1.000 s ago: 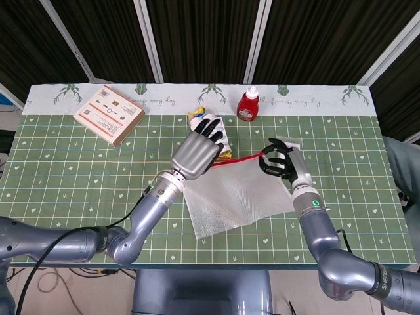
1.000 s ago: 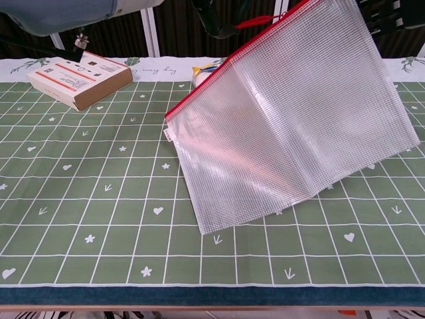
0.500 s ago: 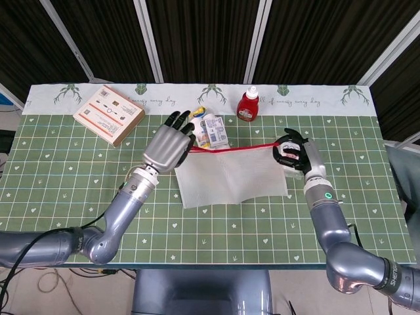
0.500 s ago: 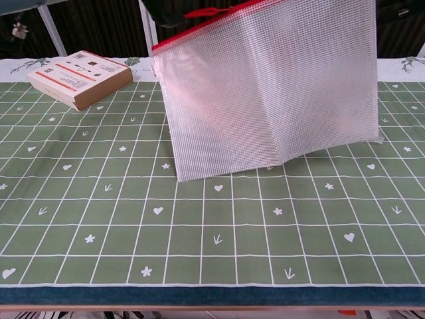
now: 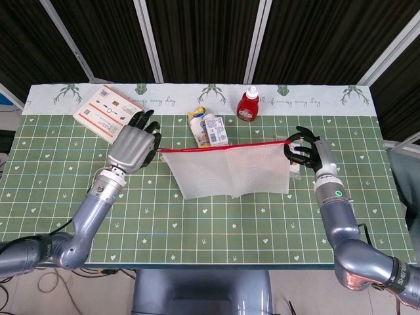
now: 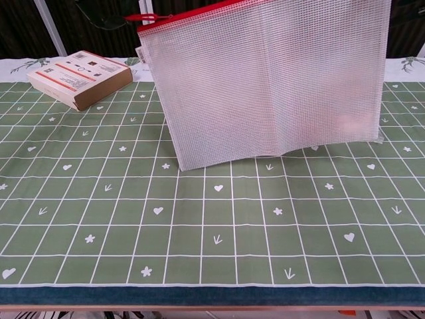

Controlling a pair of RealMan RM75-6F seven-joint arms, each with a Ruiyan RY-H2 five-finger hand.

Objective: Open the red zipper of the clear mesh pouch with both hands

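The clear mesh pouch [image 5: 230, 170] hangs above the green table, stretched between both hands, its lower edge touching the mat. Its red zipper [image 5: 223, 146] runs taut along the top edge. My left hand [image 5: 134, 147] is at the zipper's left end and pinches the red pull. My right hand [image 5: 305, 149] grips the pouch's top right corner. In the chest view the pouch [image 6: 265, 80] fills the upper middle, with the zipper [image 6: 199, 9] on top and the red pull tab [image 6: 141, 18] sticking out at its left end. Neither hand shows clearly there.
An orange and white box [image 5: 108, 113] lies at the back left, also seen as the box [image 6: 80, 78] in the chest view. A red bottle [image 5: 248, 105] stands at the back. Snack packets [image 5: 209, 129] lie just behind the pouch.
My left hand moved left along the zipper, taking the red pull with it to the pouch's left end. The pouch swung from tilted to hanging level, and my right hand shifted right.
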